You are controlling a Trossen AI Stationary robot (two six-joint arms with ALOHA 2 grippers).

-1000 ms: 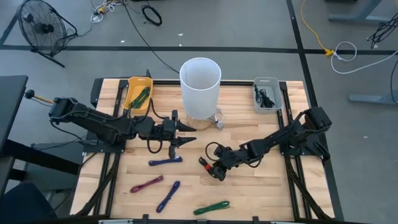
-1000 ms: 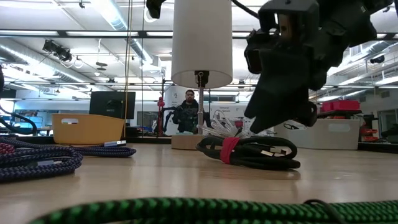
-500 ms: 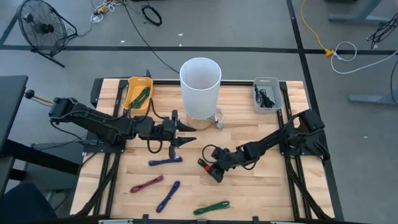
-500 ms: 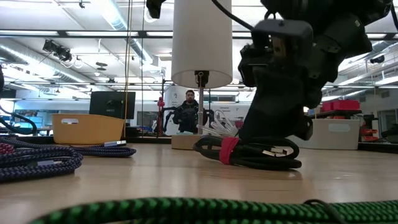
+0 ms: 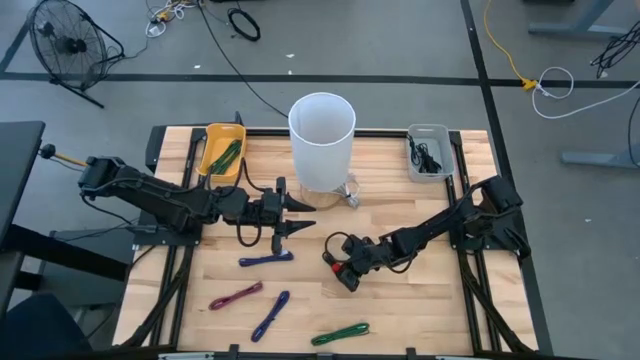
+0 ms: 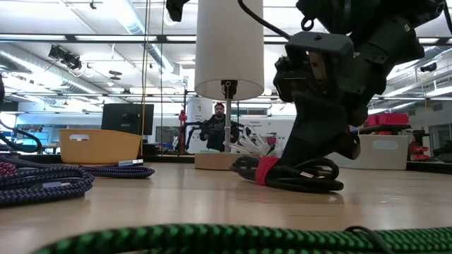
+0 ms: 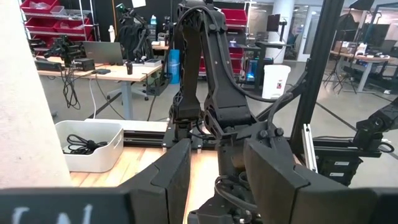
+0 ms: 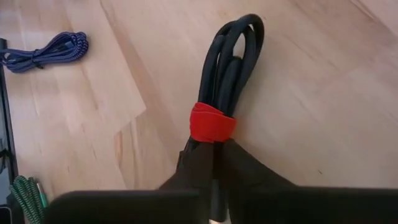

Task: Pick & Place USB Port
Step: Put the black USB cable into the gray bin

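Right wrist view: right claw [image 8: 214, 163] clamped on black cable bundle [image 8: 225, 81].

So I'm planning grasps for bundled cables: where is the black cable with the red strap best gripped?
Probably beside the red strap, where the black cable strands are cinched tight, coming from above across the flat bundle. The right gripper sits there.

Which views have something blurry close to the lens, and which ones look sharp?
Low view: the green cable along the bottom edge is a soft blur, while the black cable farther back is crisp. Left wrist view: the white cylinder at the side is a featureless smear. Right wrist view: black cable and wood grain are sharp. High view: evenly sharp.
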